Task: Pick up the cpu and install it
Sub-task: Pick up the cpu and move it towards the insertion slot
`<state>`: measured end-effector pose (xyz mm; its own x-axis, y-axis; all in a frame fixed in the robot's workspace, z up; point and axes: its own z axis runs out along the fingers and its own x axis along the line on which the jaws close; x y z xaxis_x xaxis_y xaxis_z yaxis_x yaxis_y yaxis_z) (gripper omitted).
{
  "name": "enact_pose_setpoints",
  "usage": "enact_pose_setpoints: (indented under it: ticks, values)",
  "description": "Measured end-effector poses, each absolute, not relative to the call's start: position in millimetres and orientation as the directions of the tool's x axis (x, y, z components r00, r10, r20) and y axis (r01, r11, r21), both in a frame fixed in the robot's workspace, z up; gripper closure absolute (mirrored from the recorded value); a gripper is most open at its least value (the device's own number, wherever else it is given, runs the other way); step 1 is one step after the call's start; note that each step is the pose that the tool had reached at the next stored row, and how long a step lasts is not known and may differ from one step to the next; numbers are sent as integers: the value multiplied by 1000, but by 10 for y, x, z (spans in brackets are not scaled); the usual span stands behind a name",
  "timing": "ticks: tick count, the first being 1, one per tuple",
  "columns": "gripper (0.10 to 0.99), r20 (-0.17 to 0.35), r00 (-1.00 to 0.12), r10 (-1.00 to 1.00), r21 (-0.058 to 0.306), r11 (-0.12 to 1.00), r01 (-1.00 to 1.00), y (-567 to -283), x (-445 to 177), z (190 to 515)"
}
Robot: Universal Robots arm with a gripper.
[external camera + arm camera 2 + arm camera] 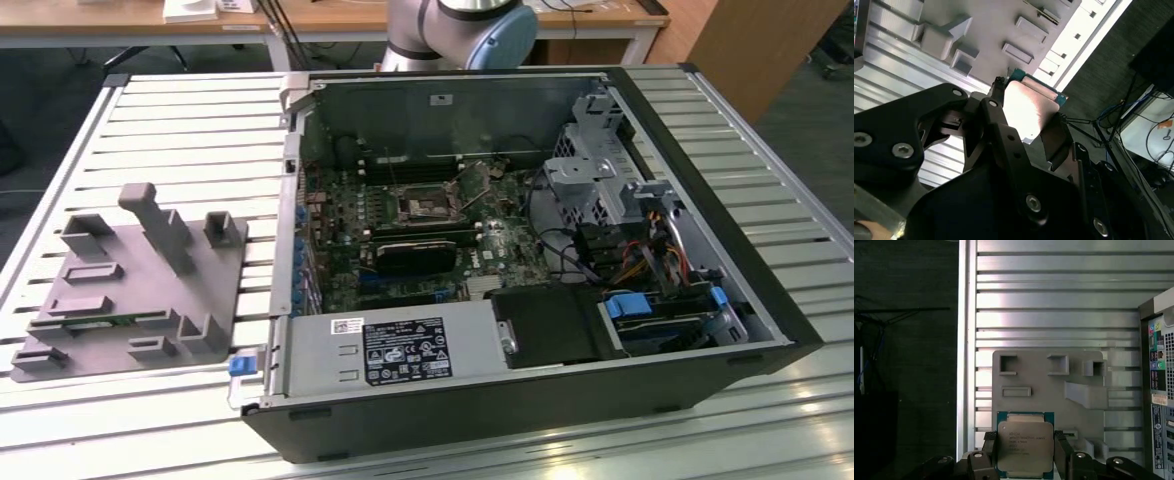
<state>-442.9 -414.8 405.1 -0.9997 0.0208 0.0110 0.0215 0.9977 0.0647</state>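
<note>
The cpu [1025,446] is a flat square chip with a silver-grey top plate and a thin green rim. It sits between the two black fingers [989,450] of my gripper [1025,454], which is shut on its opposite edges. In the second wrist view the cpu [1029,106] shows its shiny plate, held in the gripper [1026,127] well above the grey fixture block [1004,30]. In the exterior view the open computer case [534,400] lies on the slatted table, and the black cpu socket [430,206] sits on the motherboard near the case's far side.
The grey fixture block [134,290] with upright posts and pockets lies at the exterior view's left, beside the case. Inside the case are a black card [416,256], a drive cage [594,165], cable bundles [641,255] and a power supply [387,352]. The arm's base [461,30] rises behind the case.
</note>
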Motion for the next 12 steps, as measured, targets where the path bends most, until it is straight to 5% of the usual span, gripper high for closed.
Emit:
enact_pose_setpoints:
  ticks: [12]
  values:
    - [545,11,-1000,21,68,997,22,-4147,-4083,4051]
